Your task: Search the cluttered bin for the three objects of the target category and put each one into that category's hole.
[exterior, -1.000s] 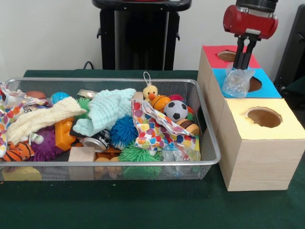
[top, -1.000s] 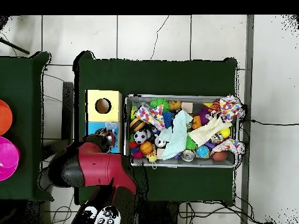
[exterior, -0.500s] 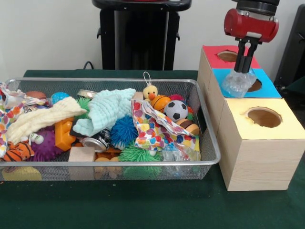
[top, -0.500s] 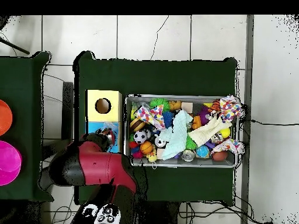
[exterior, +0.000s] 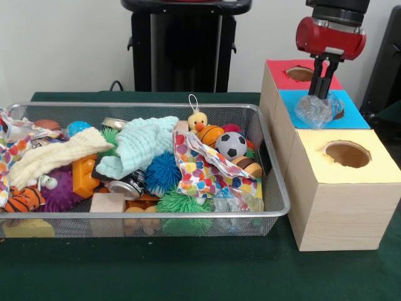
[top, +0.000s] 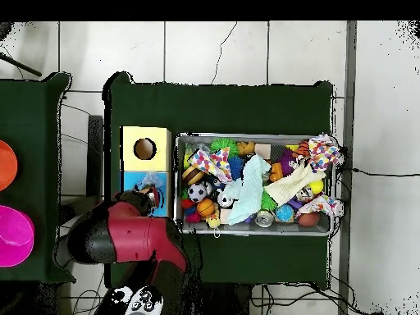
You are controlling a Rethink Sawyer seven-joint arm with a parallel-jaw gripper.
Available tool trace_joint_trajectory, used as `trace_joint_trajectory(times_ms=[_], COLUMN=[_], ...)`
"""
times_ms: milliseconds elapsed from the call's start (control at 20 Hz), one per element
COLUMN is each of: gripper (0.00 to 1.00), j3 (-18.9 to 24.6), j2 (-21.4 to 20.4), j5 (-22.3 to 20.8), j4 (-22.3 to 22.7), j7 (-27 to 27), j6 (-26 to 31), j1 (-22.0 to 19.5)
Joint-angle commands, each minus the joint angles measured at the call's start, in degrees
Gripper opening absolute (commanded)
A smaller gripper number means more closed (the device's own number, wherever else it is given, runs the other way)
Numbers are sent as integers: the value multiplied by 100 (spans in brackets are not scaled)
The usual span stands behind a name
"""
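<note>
My gripper point(exterior: 324, 94) hangs over the blue-topped box point(exterior: 354, 116), shut on a clear crinkly plastic bag point(exterior: 316, 110). The bag hangs at the left edge of the blue box's hole point(exterior: 337, 111). In the overhead view the bag point(top: 151, 180) shows over the blue top beside my red arm point(top: 123, 236). The wire mesh bin point(exterior: 273, 182) lies to the left, full of toys and cloths. Another clear bag with print point(exterior: 235, 202) lies in its front right corner. White film with orange and blue print point(exterior: 12, 147) hangs over the bin's left end.
A red-topped box point(exterior: 283, 74) stands behind the blue one and a yellow-topped box point(exterior: 346, 163) in front, each with a round hole. A polka-dot cloth point(exterior: 203, 172), mint cloth point(exterior: 141, 145) and pale yellow cloth point(exterior: 53, 157) lie in the bin. Orange and pink discs point(top: 12, 238) sit at the overhead view's left.
My gripper has moved down a little with the bag, which was already over the blue box beside its hole.
</note>
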Motion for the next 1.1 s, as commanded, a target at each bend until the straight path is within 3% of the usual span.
trace_joint_trajectory(times_ms=[50, 500, 1100], gripper=[0, 0, 0], j3=[-19, 24, -40], j2=[359, 347, 656], j5=[203, 213, 351], j4=[508, 547, 459], j7=[1557, 1505, 1595], j6=[-123, -153, -305], j1=[48, 13, 175])
